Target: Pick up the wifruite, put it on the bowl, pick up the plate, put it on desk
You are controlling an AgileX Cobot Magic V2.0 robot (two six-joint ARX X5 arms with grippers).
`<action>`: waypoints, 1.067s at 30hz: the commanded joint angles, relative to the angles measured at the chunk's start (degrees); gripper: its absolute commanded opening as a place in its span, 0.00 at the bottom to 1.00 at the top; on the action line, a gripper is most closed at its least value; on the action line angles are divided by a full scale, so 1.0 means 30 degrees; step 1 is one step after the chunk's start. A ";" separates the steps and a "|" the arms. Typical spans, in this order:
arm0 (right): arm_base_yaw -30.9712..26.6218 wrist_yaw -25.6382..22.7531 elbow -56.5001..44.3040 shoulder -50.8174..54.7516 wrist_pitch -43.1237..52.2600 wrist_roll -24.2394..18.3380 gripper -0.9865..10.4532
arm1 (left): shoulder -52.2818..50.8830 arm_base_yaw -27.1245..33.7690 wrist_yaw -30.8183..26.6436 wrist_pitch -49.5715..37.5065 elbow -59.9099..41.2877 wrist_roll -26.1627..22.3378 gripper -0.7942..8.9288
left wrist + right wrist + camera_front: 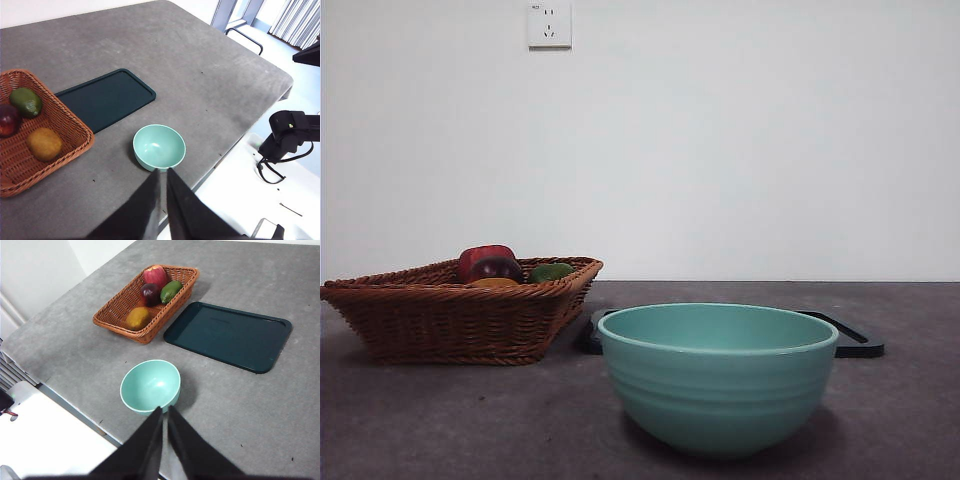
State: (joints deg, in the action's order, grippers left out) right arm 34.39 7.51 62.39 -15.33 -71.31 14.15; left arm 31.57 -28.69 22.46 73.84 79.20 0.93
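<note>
The small orange wifruite (137, 318) lies in a brown wicker basket (111, 315). It also shows in the left wrist view (44, 143) and as a sliver in the front view (495, 283). The teal-green bowl (717, 375) stands empty on the desk (440, 420), near its front edge (159, 146) (150, 385). The plate is a flat dark green rectangular tray (227, 335) lying empty behind the bowl (105, 98) (850, 340). My left gripper (162, 175) and right gripper (165, 412) both hang high above the desk's front edge, shut and empty. Neither shows in the front view.
The basket (450, 320) also holds a red apple (156, 275), a dark red-purple fruit (149, 292) and a green fruit (171, 291). A white wall with a socket (549, 24) stands behind the desk. Another black arm (287, 135) sits beyond the desk's edge.
</note>
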 commanded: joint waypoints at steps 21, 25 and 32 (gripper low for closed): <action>0.0109 -0.0015 0.0109 0.0036 0.0357 0.0066 0.09 | -0.5960 0.9165 0.0022 -1.6415 -1.6130 -0.0066 0.10; 0.0109 -0.0022 0.0109 0.0029 0.0386 0.0066 0.09 | -0.7949 0.9311 0.0022 -2.0298 -2.0414 -0.0029 0.10; 0.0109 -0.0015 0.0109 0.0036 0.0736 0.0066 0.09 | -1.0171 0.9311 -0.2324 -2.2170 -2.4443 0.0299 0.10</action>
State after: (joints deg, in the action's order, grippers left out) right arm 34.39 7.51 62.41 -15.35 -69.91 14.15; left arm 1.52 -0.86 16.53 8.32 6.24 1.04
